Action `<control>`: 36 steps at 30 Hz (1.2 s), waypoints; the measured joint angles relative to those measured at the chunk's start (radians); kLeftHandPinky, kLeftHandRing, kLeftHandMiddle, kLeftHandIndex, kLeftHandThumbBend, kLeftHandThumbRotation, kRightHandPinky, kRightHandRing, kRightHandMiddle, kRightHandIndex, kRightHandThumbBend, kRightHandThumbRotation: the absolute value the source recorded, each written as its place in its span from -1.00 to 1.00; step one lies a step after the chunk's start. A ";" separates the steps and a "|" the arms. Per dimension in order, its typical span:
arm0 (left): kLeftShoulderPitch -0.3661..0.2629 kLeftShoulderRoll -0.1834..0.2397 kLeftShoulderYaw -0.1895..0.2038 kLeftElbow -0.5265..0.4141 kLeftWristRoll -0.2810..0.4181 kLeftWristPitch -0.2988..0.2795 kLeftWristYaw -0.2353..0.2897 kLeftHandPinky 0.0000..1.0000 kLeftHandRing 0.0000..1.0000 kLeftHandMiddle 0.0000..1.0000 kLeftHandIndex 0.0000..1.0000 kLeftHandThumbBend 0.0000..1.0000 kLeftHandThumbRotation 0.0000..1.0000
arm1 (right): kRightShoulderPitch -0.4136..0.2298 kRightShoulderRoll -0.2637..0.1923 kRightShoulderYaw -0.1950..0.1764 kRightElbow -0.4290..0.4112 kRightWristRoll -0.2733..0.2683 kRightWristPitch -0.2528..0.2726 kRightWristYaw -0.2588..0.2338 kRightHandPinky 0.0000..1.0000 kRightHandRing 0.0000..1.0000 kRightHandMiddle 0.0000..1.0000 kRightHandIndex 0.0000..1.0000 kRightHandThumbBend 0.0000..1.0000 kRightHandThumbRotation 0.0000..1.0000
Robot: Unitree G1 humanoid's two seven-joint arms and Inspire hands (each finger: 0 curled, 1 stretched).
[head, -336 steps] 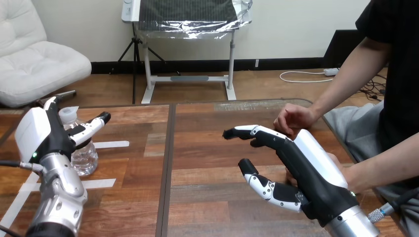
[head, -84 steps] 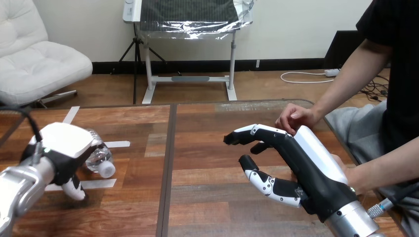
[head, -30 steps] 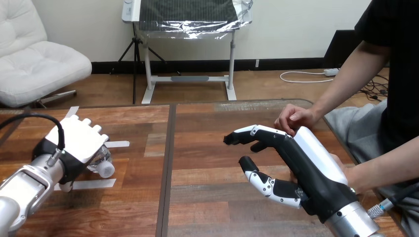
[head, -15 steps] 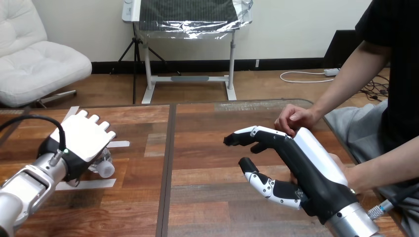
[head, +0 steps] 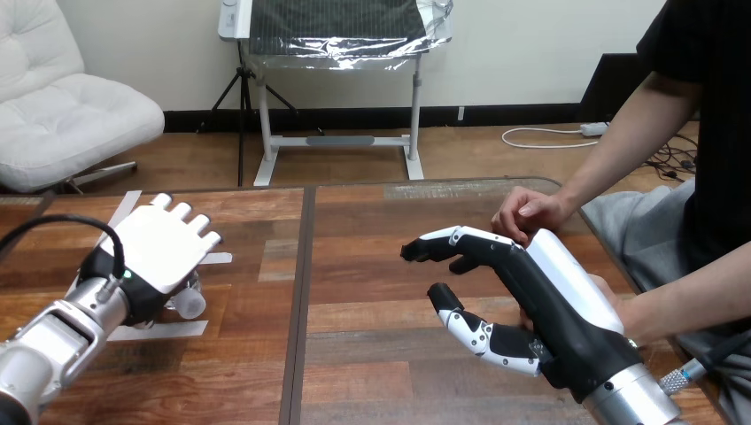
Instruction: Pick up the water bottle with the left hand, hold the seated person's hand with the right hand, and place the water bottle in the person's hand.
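Observation:
The clear water bottle [head: 187, 303] lies on its side at the table's left, its white cap toward me. My left hand [head: 156, 250] sits over it with the white back turned up, hiding most of the bottle. My right hand [head: 518, 288] hovers open at the middle right, fingers stretched to the left and thumb spread below. The person's hand [head: 528, 213] rests loosely curled on the table just behind my right hand's fingers, apart from them. The person's other forearm [head: 682, 297] comes in at the right, its hand hidden behind my right hand.
White tape strips [head: 162, 330] lie on the wooden table [head: 372, 354] around the bottle. A dark seam [head: 301, 283] runs front to back between my two hands. The table's far edge [head: 425, 183] lies beyond the person's hand.
My left hand has shifted down and to the right over the bottle, turning its back more toward me. The bottle's cap has stayed in place. My right hand and the person's hand have not moved.

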 measured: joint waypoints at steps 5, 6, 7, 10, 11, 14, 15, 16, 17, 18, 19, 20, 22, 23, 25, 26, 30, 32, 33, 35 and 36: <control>-0.004 -0.017 -0.001 0.034 -0.003 0.000 0.066 0.85 0.86 0.85 0.79 0.10 -0.98 | 0.004 0.000 0.000 -0.014 0.000 0.001 0.000 0.46 0.54 0.48 0.40 -0.57 -1.00; -0.005 -0.020 -0.002 0.041 -0.003 0.000 0.079 0.84 0.85 0.84 0.79 0.09 -0.98 | 0.005 0.000 0.000 -0.017 0.000 0.001 0.000 0.46 0.54 0.49 0.40 -0.57 -1.00; -0.006 -0.023 -0.003 0.048 -0.004 0.000 0.091 0.83 0.84 0.83 0.77 0.08 -0.99 | 0.006 0.000 -0.001 -0.019 0.000 0.001 0.001 0.46 0.55 0.49 0.41 -0.58 -1.00; -0.013 -0.032 -0.006 0.072 -0.006 0.000 0.122 0.77 0.79 0.78 0.73 0.06 -0.99 | 0.009 0.000 -0.001 -0.025 0.002 0.001 0.002 0.47 0.55 0.49 0.41 -0.58 -1.00; -0.016 -0.036 -0.006 0.081 -0.007 0.000 0.131 0.75 0.77 0.76 0.71 0.05 -1.00 | 0.010 0.000 -0.002 -0.026 0.003 0.002 0.003 0.47 0.55 0.49 0.41 -0.58 -1.00; -0.023 -0.045 -0.007 0.104 -0.017 0.000 0.155 0.64 0.68 0.69 0.65 0.04 -1.00 | 0.015 0.000 -0.003 -0.029 0.003 0.002 0.004 0.48 0.55 0.50 0.42 -0.58 -1.00; -0.025 -0.047 -0.007 0.109 -0.020 0.000 0.161 0.62 0.67 0.68 0.64 0.04 -1.00 | 0.017 0.000 -0.003 -0.030 0.003 0.002 0.004 0.48 0.55 0.50 0.42 -0.58 -1.00; -0.026 -0.049 -0.007 0.114 -0.025 0.000 0.168 0.59 0.64 0.66 0.62 0.06 -1.00 | 0.019 0.000 -0.003 -0.030 0.003 0.003 0.004 0.48 0.55 0.50 0.42 -0.58 -1.00; -0.027 -0.051 -0.007 0.120 -0.032 0.000 0.176 0.56 0.62 0.64 0.60 0.08 -1.00 | 0.020 0.000 -0.003 -0.031 0.003 0.004 0.005 0.48 0.55 0.50 0.42 -0.57 -1.00; -0.027 -0.053 -0.007 0.126 -0.039 0.000 0.184 0.54 0.60 0.63 0.59 0.10 -1.00 | 0.022 0.000 -0.003 -0.032 0.003 0.005 0.005 0.48 0.55 0.50 0.42 -0.57 -1.00; -0.029 -0.055 -0.007 0.134 -0.044 0.000 0.194 0.52 0.58 0.61 0.58 0.11 -1.00 | 0.024 0.000 -0.004 -0.034 0.003 0.006 0.005 0.48 0.55 0.50 0.42 -0.57 -1.00; -0.030 -0.057 -0.007 0.139 -0.047 0.000 0.201 0.50 0.56 0.59 0.56 0.12 -1.00 | 0.026 0.000 -0.004 -0.035 0.003 0.007 0.005 0.48 0.55 0.50 0.42 -0.57 -1.00; -0.031 -0.059 -0.007 0.148 -0.055 0.000 0.211 0.44 0.50 0.54 0.53 0.15 -1.00 | 0.028 0.000 -0.005 -0.035 0.003 0.007 0.005 0.47 0.55 0.50 0.42 -0.57 -1.00; -0.033 -0.061 -0.007 0.156 -0.060 -0.001 0.216 0.43 0.49 0.53 0.52 0.16 -1.00 | 0.029 0.000 -0.005 -0.035 0.003 0.007 0.005 0.47 0.55 0.50 0.42 -0.57 -1.00; -0.037 -0.065 -0.007 0.169 -0.072 -0.002 0.223 0.39 0.45 0.50 0.50 0.20 -1.00 | 0.031 0.000 -0.006 -0.036 0.003 0.007 0.005 0.47 0.55 0.50 0.42 -0.57 -1.00; -0.039 -0.067 -0.007 0.177 -0.076 -0.002 0.226 0.38 0.44 0.49 0.49 0.22 -1.00 | 0.033 0.000 -0.007 -0.036 0.003 0.008 0.005 0.47 0.55 0.50 0.42 -0.57 -1.00; -0.048 -0.076 -0.007 0.208 -0.082 -0.002 0.237 0.33 0.38 0.44 0.44 0.29 -1.00 | 0.038 -0.001 -0.009 -0.039 0.003 0.009 0.008 0.47 0.55 0.50 0.42 -0.57 -1.00; -0.052 -0.081 -0.007 0.223 -0.086 -0.002 0.237 0.28 0.33 0.39 0.39 0.36 -1.00 | 0.040 -0.001 -0.011 -0.041 0.003 0.009 0.011 0.47 0.56 0.50 0.42 -0.57 -1.00; -0.054 -0.083 -0.007 0.230 -0.088 -0.002 0.238 0.27 0.31 0.38 0.38 0.38 -1.00 | 0.041 -0.002 -0.012 -0.042 0.003 0.009 0.011 0.47 0.56 0.50 0.43 -0.57 -1.00; -0.057 -0.088 -0.007 0.245 -0.095 -0.003 0.241 0.24 0.28 0.35 0.35 0.42 -1.00 | 0.043 -0.003 -0.015 -0.045 0.002 0.010 0.012 0.47 0.56 0.51 0.43 -0.56 -1.00; -0.059 -0.090 -0.007 0.252 -0.099 -0.003 0.241 0.22 0.26 0.33 0.33 0.47 -1.00 | 0.044 -0.004 -0.016 -0.046 0.002 0.010 0.012 0.48 0.56 0.51 0.43 -0.56 -1.00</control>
